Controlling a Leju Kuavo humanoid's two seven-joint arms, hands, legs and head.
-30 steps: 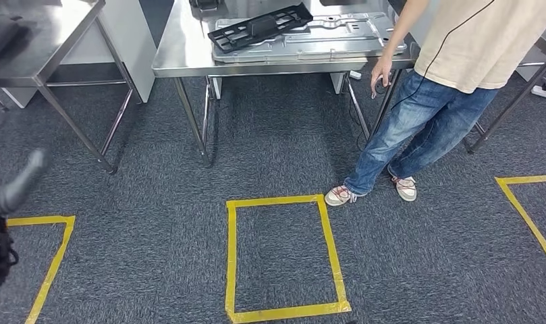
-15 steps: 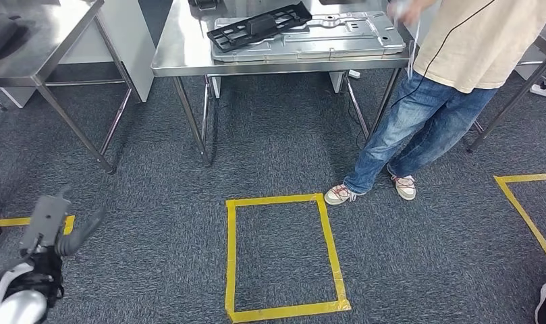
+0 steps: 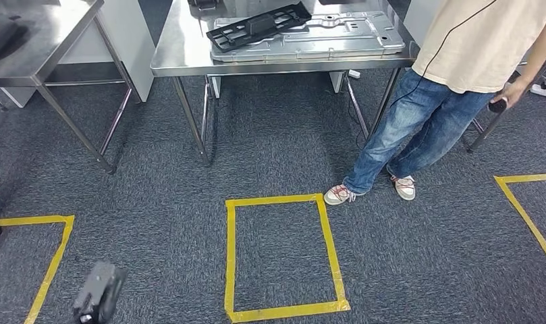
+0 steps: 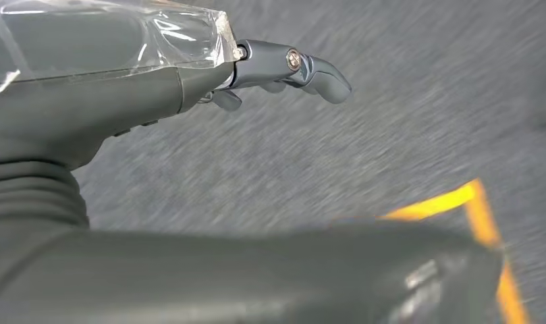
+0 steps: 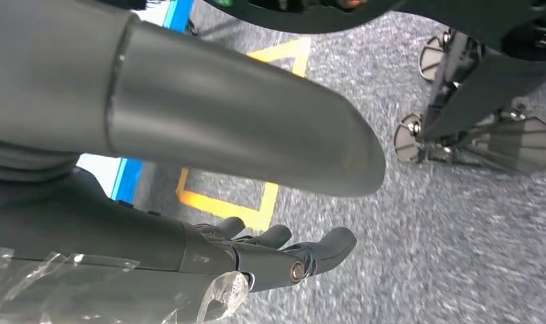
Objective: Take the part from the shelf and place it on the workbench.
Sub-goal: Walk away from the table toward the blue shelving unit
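The left hand (image 3: 99, 302) hangs low over the carpet (image 3: 277, 155), left of the central tape square (image 3: 284, 257), fingers (image 4: 304, 67) loosely extended, empty. The right hand (image 5: 256, 260) also hangs over carpet, fingers apart, empty. Beyond the square, the black part (image 3: 260, 25) lies on the workbench (image 3: 182, 54); a person (image 3: 445, 88) stands right of it.

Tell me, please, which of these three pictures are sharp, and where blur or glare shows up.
Head view: mostly sharp; the steel workbench shines softly, and the left hand is smeared by motion. Left wrist view: the carpet is streaked with blur, the yellow tape is soft, and the clear film on the hand glints. Right wrist view: the fingers are fairly crisp, the thumb up close is soft.
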